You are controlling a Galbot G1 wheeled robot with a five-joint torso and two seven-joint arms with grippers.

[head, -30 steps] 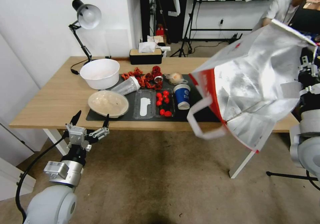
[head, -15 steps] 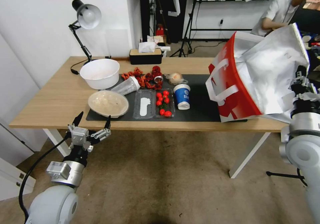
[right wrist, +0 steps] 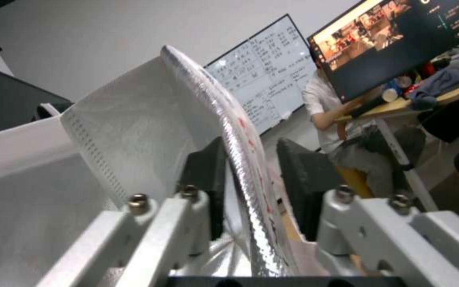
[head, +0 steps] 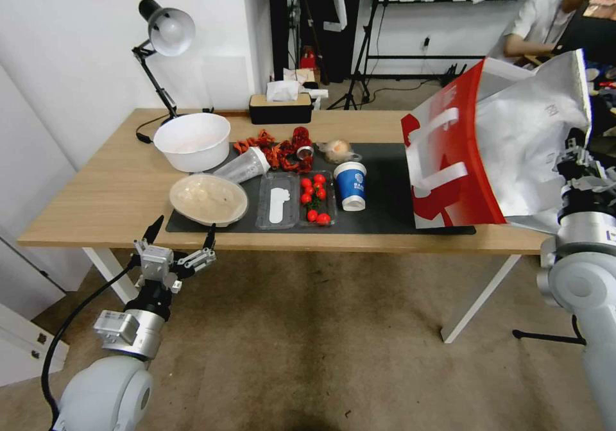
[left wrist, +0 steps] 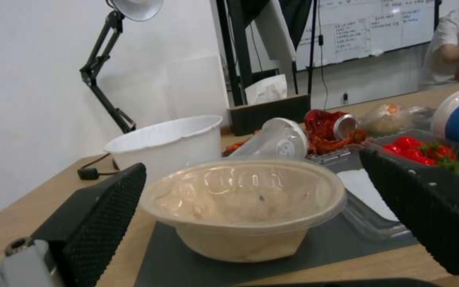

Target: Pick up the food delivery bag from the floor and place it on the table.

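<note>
The food delivery bag [head: 513, 142] stands on the right end of the table [head: 96, 194], partly on the dark mat [head: 385, 194], its red side panel and white handles facing left and its top leaning right. My right gripper [head: 579, 161] is at the bag's right wall. In the right wrist view the gripper [right wrist: 251, 151] straddles the bag [right wrist: 134, 131] at its foil-lined edge, open, with a gap showing beside one pad. My left gripper [head: 184, 229] hangs open just in front of the table's front edge. From the left wrist the gripper [left wrist: 267, 191] faces the table.
On and beside the mat sit a white bowl [head: 192, 139], a beige bowl [head: 208, 198], a tipped clear cup [head: 247, 165], a tomato tray [head: 316, 197] and a blue cup [head: 351, 184]. A desk lamp [head: 168, 30] and tissue box [head: 281, 105] stand at the back.
The bag swung from hanging tilted over the table's front right edge to resting on the tabletop, then straightened a little. The left arm barely moved.
</note>
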